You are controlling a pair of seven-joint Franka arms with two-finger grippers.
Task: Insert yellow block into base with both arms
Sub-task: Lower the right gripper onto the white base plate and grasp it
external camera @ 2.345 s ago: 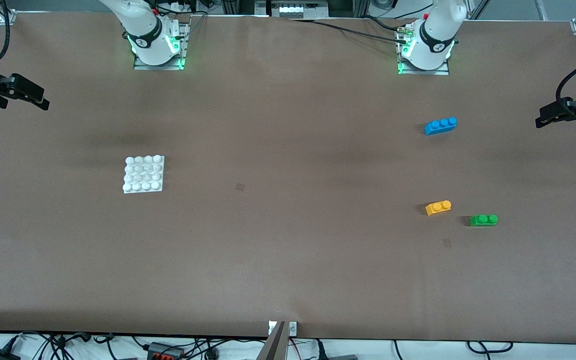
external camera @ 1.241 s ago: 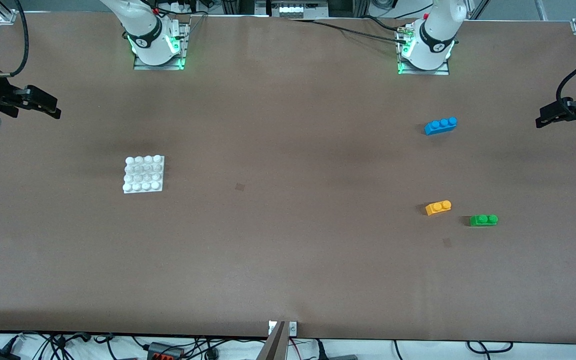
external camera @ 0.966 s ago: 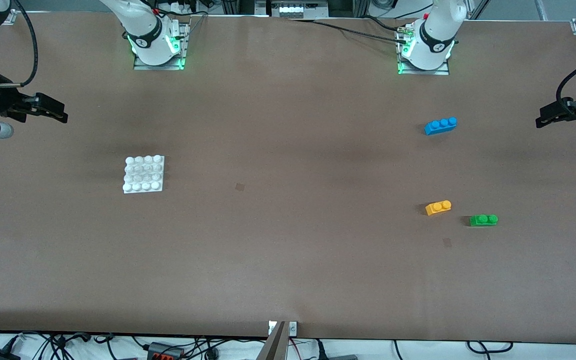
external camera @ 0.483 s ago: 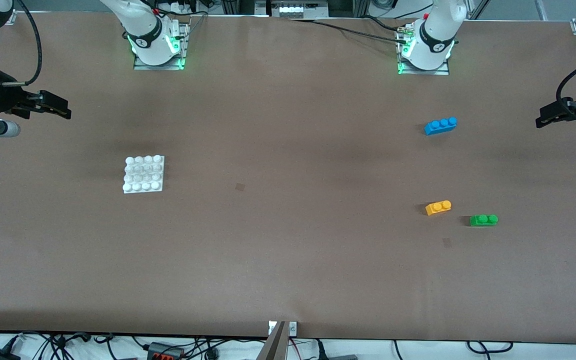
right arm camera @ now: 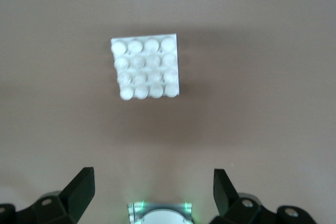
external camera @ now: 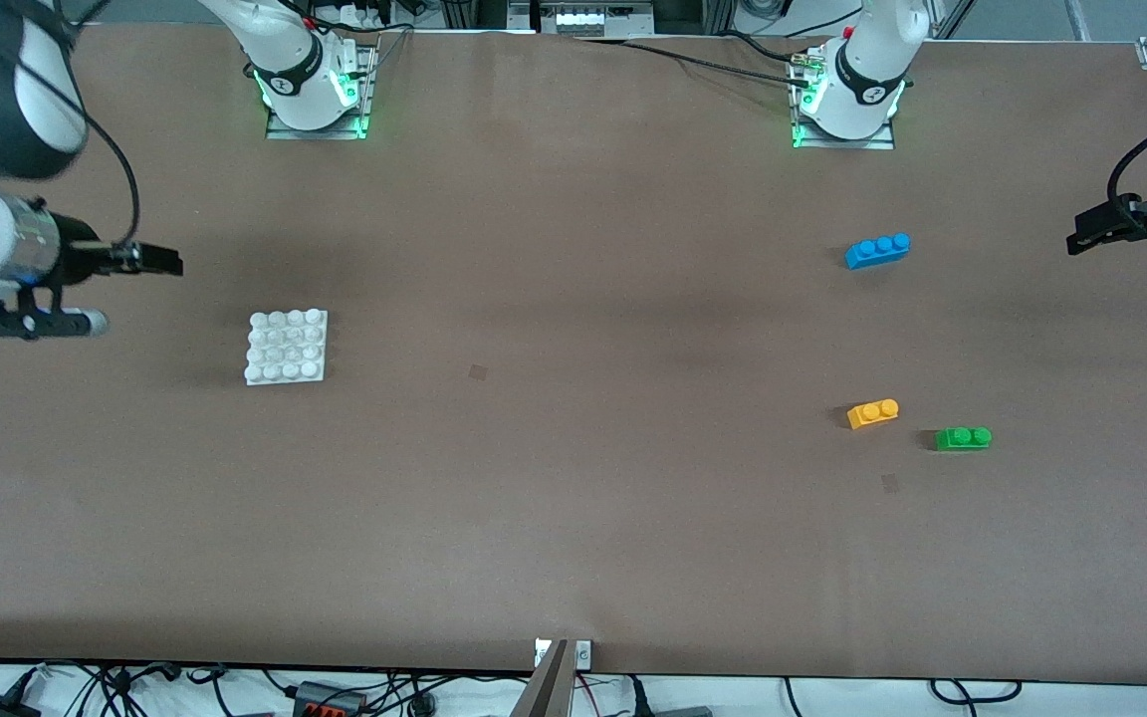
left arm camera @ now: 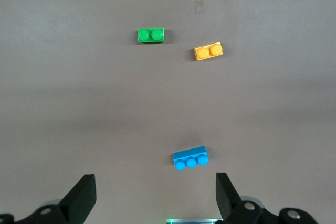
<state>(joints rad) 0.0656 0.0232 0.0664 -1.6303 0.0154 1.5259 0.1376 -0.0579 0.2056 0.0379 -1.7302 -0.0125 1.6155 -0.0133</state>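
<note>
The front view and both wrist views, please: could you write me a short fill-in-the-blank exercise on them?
1. The small yellow plastic brick has ___ round studs.
2. The flat square white studded plate lies toward the ___ arm's end of the table.
3. The brick nearest the left arm's base is the ___ three-stud one.

Missing words: two; right; blue

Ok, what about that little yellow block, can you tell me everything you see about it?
The yellow block is a small yellow-orange brick that looks like plastic, with two round studs on top. It lies flat on the brown table, studs up and slightly askew, toward the left arm's end. Nothing touches it. The green brick sits apart beside it, and the blue brick lies farther from the front camera.
</note>
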